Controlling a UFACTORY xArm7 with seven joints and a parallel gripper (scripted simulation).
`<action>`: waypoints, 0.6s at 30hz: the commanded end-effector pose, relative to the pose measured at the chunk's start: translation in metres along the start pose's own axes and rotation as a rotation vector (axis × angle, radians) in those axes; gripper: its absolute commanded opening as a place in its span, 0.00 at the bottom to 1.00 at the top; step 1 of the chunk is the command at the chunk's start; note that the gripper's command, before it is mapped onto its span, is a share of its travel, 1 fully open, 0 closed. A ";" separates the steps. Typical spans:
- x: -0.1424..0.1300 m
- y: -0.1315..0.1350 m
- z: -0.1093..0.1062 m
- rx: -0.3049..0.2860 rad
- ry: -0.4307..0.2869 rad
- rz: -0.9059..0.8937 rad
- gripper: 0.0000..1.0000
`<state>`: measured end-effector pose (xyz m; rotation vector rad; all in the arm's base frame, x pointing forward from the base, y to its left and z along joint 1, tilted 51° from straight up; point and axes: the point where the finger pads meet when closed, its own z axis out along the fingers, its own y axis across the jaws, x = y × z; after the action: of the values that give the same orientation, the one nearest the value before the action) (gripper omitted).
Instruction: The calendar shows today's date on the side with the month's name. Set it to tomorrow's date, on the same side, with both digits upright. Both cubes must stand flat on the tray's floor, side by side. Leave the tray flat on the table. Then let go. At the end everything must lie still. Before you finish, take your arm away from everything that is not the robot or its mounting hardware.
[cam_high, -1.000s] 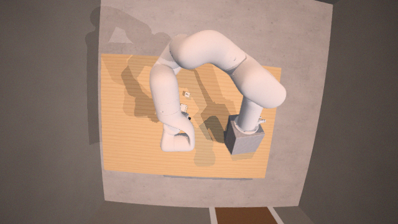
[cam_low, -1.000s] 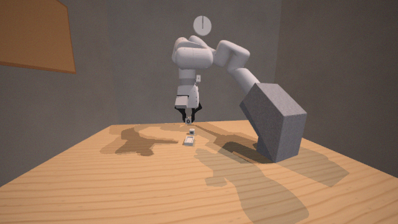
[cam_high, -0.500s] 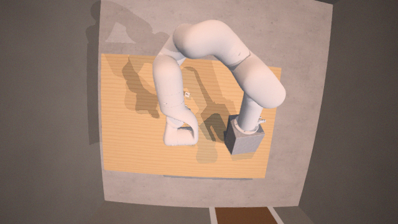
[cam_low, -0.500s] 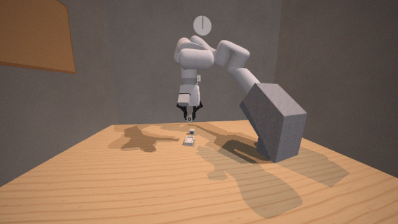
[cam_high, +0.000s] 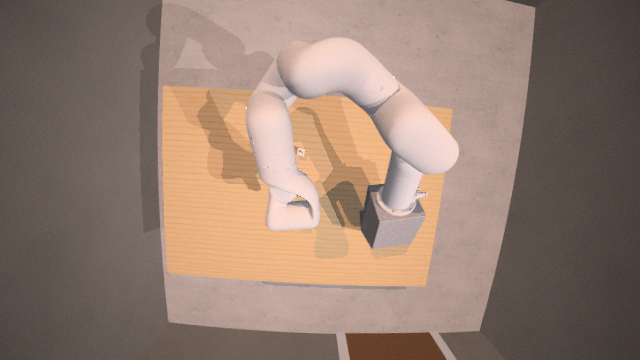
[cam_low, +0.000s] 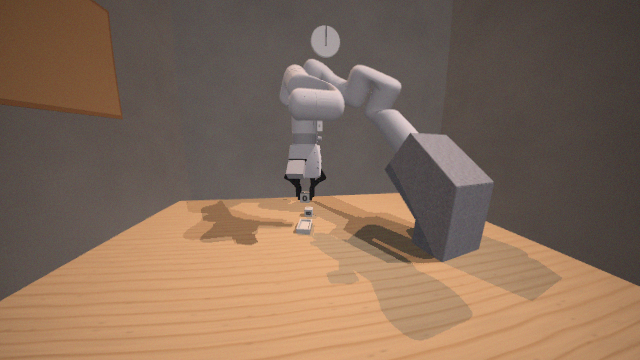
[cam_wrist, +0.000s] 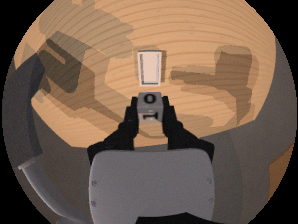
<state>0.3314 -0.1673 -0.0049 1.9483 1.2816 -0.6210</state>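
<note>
At the frame's centre, the tabletop (cam_high: 225, 250) (cam_low: 200, 300) (cam_wrist: 190, 30) is showing light, striped wood grain with a matt finish. Toward the right, the pedestal (cam_high: 397, 231) (cam_low: 470, 215) is presenting a matt, finely speckled grey surface. Above centre, the arm's casing (cam_high: 345, 65) (cam_low: 317, 104) is appearing smooth, white and plastic-like, with soft sheen.
</note>
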 end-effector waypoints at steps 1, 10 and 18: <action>0.001 0.001 0.009 -0.003 0.003 0.000 0.27; 0.001 0.001 0.035 -0.003 0.003 0.000 0.27; 0.001 0.001 0.041 -0.003 0.003 0.000 0.27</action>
<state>0.3313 -0.1986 -0.0297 1.9481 1.2814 -0.6208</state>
